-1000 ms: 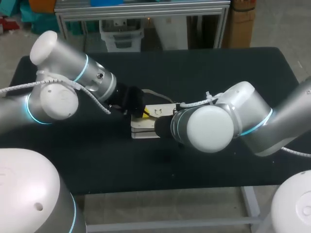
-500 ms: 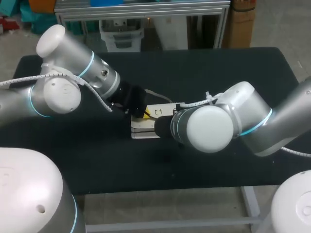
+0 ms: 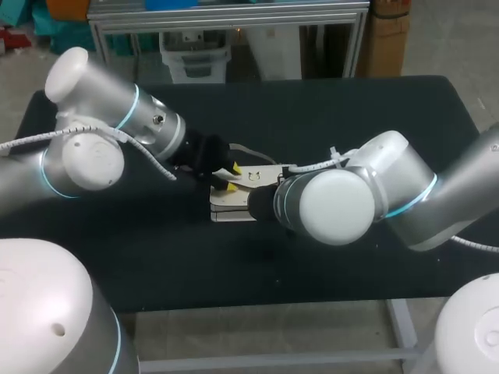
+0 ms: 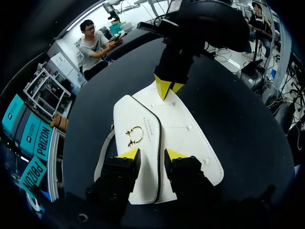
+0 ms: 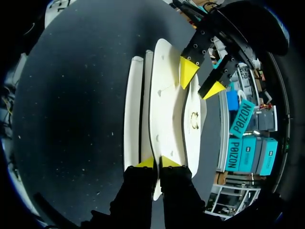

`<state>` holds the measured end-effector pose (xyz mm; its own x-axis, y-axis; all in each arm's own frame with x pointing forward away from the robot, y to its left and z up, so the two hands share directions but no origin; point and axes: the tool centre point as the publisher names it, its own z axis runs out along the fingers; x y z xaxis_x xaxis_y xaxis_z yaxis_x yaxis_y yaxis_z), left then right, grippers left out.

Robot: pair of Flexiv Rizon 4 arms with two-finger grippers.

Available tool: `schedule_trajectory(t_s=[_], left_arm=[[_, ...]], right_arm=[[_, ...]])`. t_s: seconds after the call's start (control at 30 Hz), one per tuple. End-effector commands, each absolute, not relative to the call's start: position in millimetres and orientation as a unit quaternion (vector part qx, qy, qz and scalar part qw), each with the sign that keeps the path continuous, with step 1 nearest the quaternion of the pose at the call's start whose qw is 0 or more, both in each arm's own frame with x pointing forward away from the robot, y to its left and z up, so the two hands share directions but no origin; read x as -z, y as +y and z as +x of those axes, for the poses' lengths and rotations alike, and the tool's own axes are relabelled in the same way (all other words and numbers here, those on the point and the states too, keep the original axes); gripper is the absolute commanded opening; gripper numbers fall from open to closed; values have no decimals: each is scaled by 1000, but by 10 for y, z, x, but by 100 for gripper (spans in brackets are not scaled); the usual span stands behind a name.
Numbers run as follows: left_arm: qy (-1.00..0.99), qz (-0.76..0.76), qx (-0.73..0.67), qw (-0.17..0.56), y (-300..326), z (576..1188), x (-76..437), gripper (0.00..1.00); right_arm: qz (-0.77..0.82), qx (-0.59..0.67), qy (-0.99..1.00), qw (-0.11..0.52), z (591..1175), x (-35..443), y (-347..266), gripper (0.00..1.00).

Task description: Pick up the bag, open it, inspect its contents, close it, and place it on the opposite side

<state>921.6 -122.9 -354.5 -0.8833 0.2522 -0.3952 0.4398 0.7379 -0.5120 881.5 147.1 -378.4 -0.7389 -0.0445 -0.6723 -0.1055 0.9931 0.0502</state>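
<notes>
A white bag (image 3: 232, 209) with a black-edged flap and a gold clasp (image 4: 135, 136) lies flat in the middle of the black table (image 3: 351, 109). My left gripper (image 4: 152, 153) stands open over the near end of the flap, one yellow tip on each side of the flap's black edge. In the head view the left gripper (image 3: 231, 178) shows both tips apart above the bag. My right gripper (image 5: 156, 163) is shut on a thin white edge at the bag's other end (image 5: 164, 109). In the head view it is hidden behind its own wrist.
The bag's grey strap (image 3: 253, 151) loops out on the table behind the bag. My right arm's bulky wrist (image 3: 335, 204) lies low over the table just right of the bag.
My left gripper has opened and let go of the bag's flap, its yellow tips now spread apart. The left arm swayed slightly. The right arm has not moved.
</notes>
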Motion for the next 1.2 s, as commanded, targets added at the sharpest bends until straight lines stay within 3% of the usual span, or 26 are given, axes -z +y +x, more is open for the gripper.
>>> schedule_trajectory(t_s=[0.03, 0.27, 0.57, 0.63, 0.67, 0.7, 1.2], left_arm=[[911, 192, 335, 147, -1165, 9197, 3504, 36], [895, 197, 377, 131, -1136, 9157, 3332, 39], [893, 162, 405, 112, -1117, 9145, 3301, 51], [893, 161, 406, 110, -1118, 9149, 3296, 58], [893, 159, 406, 110, -1117, 9151, 3292, 62], [893, 158, 406, 109, -1117, 9154, 3288, 65], [896, 118, 417, 99, -1086, 9200, 3190, 70]], right_arm=[[-41, -47, 927, 369, 8795, 3835, 1453, 0], [-41, -47, 927, 369, 8795, 3835, 1453, 0], [-42, -48, 926, 371, 8796, 3803, 1458, 0], [-42, -49, 925, 373, 8793, 3781, 1459, 41], [-41, -50, 925, 375, 8793, 3770, 1462, 74], [-41, -50, 925, 376, 8792, 3760, 1464, 100], [-40, -69, 914, 399, 8756, 3489, 1475, 100]])
